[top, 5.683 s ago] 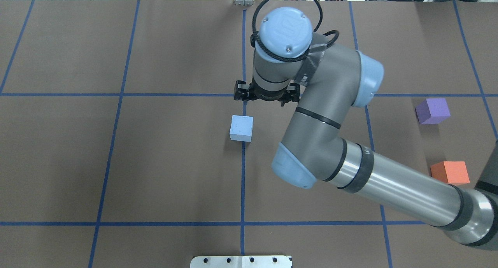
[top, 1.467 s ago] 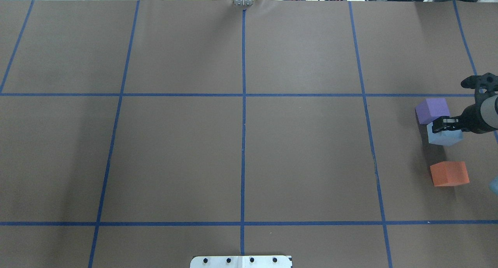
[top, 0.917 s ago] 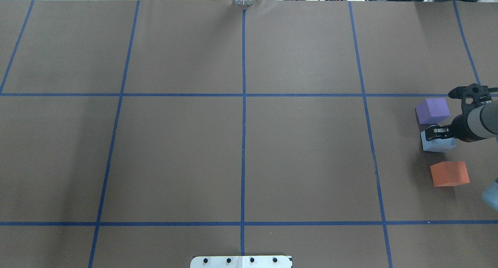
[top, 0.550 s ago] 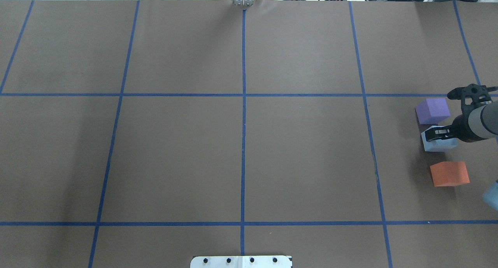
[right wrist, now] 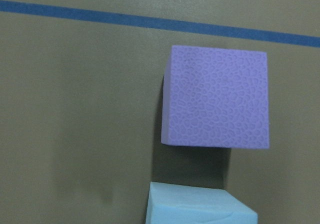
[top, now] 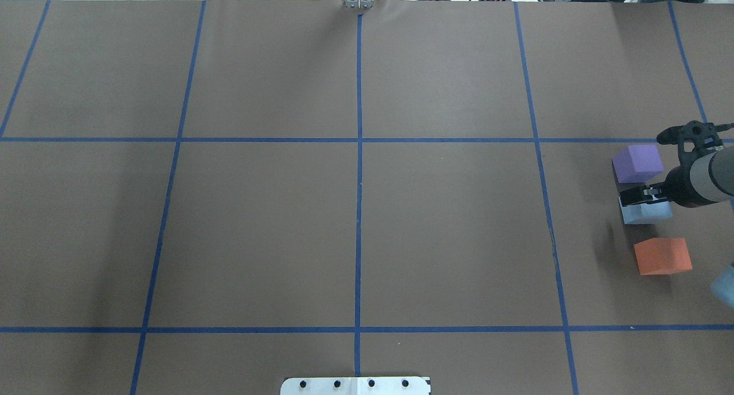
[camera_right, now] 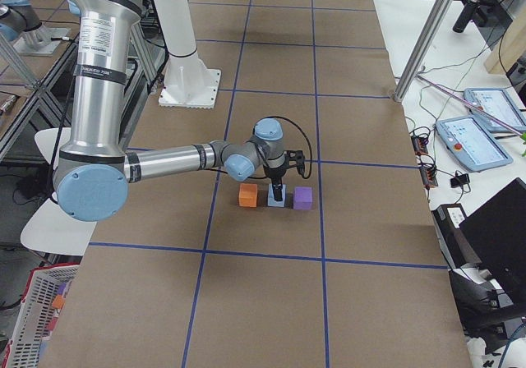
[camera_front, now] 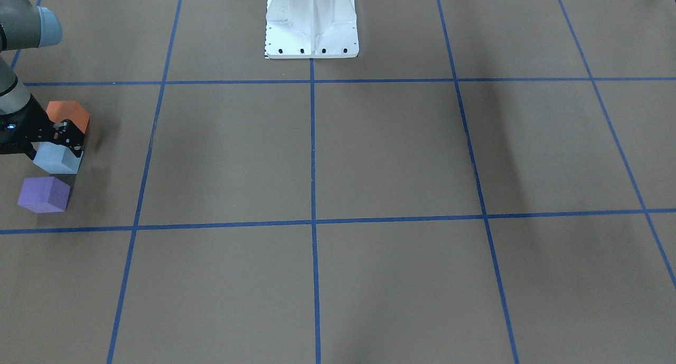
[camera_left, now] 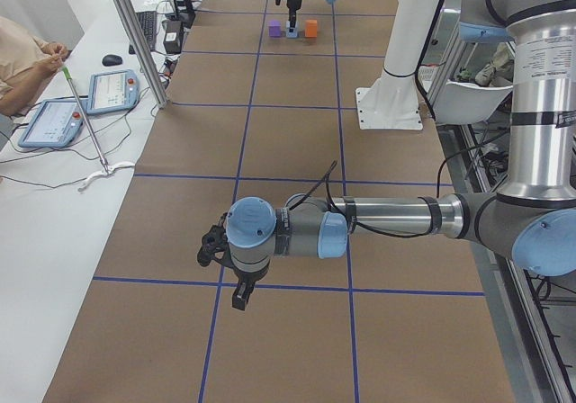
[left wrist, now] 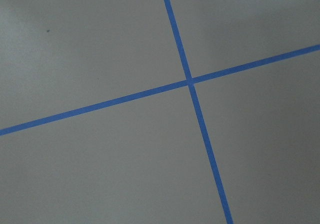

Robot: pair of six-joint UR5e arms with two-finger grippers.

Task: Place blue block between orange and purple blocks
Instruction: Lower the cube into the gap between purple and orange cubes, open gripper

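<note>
Cube-shaped blue block sits square between purple block and orange block, right pincer open at it; the right wrist view shows its gap from purple, masked overhead.

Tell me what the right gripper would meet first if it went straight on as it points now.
The blue block: the right gripper points down onto it, its jaws open.

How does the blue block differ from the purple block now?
The blue block is pale blue; the purple block is purple. The right gripper is at the blue block; the purple block stands free. The blue block is mid-row, the purple block at an end. Both are similar-sized cubes.
</note>
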